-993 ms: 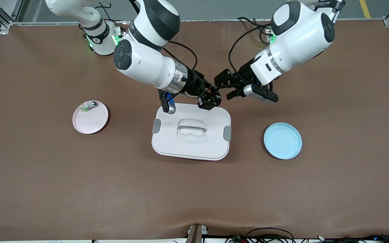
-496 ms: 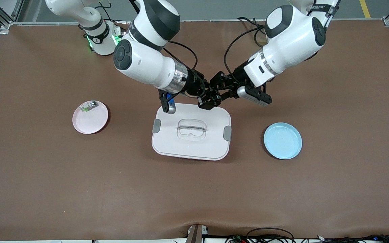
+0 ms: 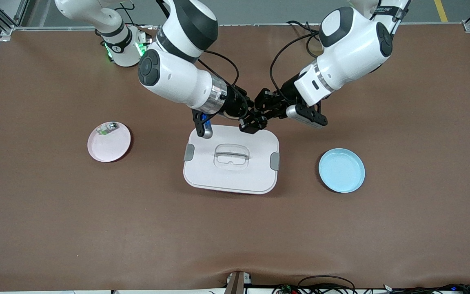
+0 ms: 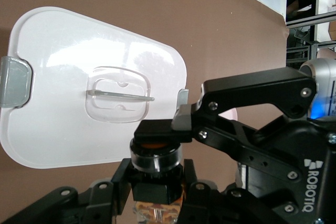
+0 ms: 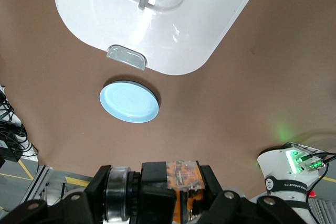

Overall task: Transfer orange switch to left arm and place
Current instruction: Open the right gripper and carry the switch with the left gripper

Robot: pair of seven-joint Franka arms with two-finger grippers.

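The orange switch point(image 3: 255, 113) is held in the air over the edge of the white box point(image 3: 218, 175) that is farther from the front camera. My right gripper point(image 3: 252, 121) is shut on it end to end, one finger point(image 4: 157, 129) on the orange cap. My left gripper point(image 3: 262, 107) meets it there, its fingers pressed on the sides of the switch's black body point(image 4: 156, 157). In the right wrist view the switch point(image 5: 181, 178) lies sideways between the jaws. The box lid with its clear handle shows below in both wrist views point(image 4: 63, 114) point(image 5: 173, 35).
A pink plate point(image 3: 110, 147) with a small green-and-white part point(image 3: 105, 129) lies toward the right arm's end. A blue plate point(image 3: 341, 170) lies toward the left arm's end and also shows in the right wrist view point(image 5: 129, 101).
My left gripper has moved in toward my right gripper and now sits around the switch. My right gripper has stayed over the box edge with the switch.
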